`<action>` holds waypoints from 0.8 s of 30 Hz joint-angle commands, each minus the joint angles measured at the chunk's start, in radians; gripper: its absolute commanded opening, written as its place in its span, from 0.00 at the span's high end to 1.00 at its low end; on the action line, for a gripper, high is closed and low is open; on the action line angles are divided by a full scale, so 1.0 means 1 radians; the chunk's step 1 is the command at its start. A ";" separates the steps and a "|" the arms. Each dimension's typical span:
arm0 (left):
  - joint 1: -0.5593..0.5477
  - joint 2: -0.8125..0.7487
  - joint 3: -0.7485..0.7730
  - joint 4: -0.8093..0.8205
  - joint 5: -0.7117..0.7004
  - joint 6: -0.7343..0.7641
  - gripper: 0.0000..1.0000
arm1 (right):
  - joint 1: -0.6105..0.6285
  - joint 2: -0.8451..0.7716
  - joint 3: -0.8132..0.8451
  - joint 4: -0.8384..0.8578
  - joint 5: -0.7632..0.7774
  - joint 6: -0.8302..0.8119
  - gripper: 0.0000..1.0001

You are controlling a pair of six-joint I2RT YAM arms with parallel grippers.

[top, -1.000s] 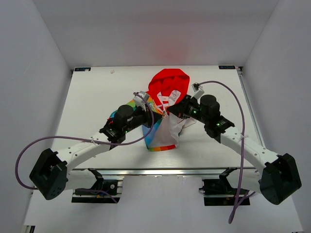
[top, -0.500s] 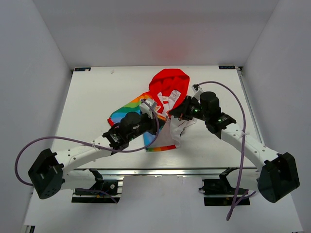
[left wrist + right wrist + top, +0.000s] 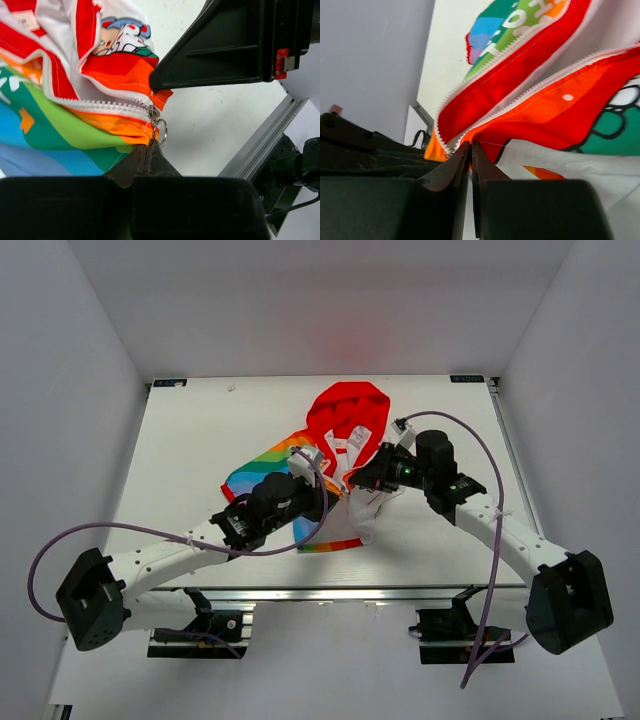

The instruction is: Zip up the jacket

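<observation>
The jacket [image 3: 345, 412] lies mid-table, red hood at the far end, rainbow panel spread to the left, white panel toward the near edge. My left gripper [image 3: 327, 498] is at the jacket's front opening. In the left wrist view it [image 3: 149, 145] is shut on the zipper pull's metal ring [image 3: 161, 131], at the low end of the white zipper [image 3: 100, 106]. My right gripper [image 3: 362, 481] is just right of it. In the right wrist view it [image 3: 470, 146] is shut on the orange-red hem of the jacket [image 3: 545, 110], where the two zipper rows [image 3: 490, 65] meet.
The right gripper's black body [image 3: 225, 45] hangs close above the left gripper's fingers. The white table [image 3: 180, 430] has an aluminium rail [image 3: 260, 145] along its near edge. Purple cables loop from both arms. White walls stand on three sides.
My left arm has moved slightly toward the near edge, which uncovers the rainbow panel on the left. My right gripper has shifted slightly toward the near edge and stays on the hem.
</observation>
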 commanded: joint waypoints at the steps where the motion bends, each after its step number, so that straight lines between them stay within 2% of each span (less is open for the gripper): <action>1: -0.008 0.007 0.075 -0.134 -0.021 -0.038 1.00 | -0.023 -0.004 -0.019 0.105 0.002 -0.048 0.89; 4: 0.001 0.039 0.142 -0.214 -0.061 -0.091 1.00 | -0.023 -0.030 -0.023 0.036 0.061 -0.115 0.74; 5: 0.004 0.044 0.150 -0.225 -0.064 -0.110 1.00 | -0.023 -0.040 -0.025 0.024 0.071 -0.134 0.63; 6: 0.007 0.044 0.156 -0.229 -0.052 -0.114 1.00 | -0.023 -0.047 -0.027 0.013 0.077 -0.164 0.59; 7: 0.009 0.044 0.161 -0.234 -0.055 -0.128 1.00 | -0.023 -0.055 -0.027 0.009 0.076 -0.180 0.47; 11: 0.019 0.065 0.198 -0.284 -0.046 -0.160 1.00 | -0.016 -0.103 -0.005 -0.042 0.066 -0.269 0.33; 13: 0.021 0.078 0.231 -0.314 -0.048 -0.170 1.00 | -0.009 -0.139 0.012 -0.105 0.117 -0.347 0.32; 14: 0.024 0.085 0.244 -0.327 -0.049 -0.173 1.00 | -0.004 -0.153 0.019 -0.149 0.137 -0.382 0.26; 15: 0.024 0.093 0.256 -0.358 -0.050 -0.179 1.00 | 0.010 -0.173 0.026 -0.171 0.160 -0.414 0.26; 17: 0.032 0.121 0.294 -0.407 -0.053 -0.196 1.00 | 0.043 -0.224 0.053 -0.218 0.210 -0.578 0.25; 19: 0.047 0.148 0.320 -0.441 -0.049 -0.209 1.00 | 0.156 -0.254 0.088 -0.309 0.369 -0.742 0.25; 20: 0.052 0.154 0.342 -0.459 -0.026 -0.213 1.00 | 0.254 -0.259 0.092 -0.329 0.443 -0.766 0.24; 22: 0.065 0.162 0.356 -0.470 -0.001 -0.216 1.00 | 0.334 -0.250 0.090 -0.355 0.593 -0.865 0.24; 24: 0.078 0.164 0.367 -0.473 0.036 -0.222 1.00 | 0.405 -0.223 0.078 -0.335 0.635 -0.988 0.24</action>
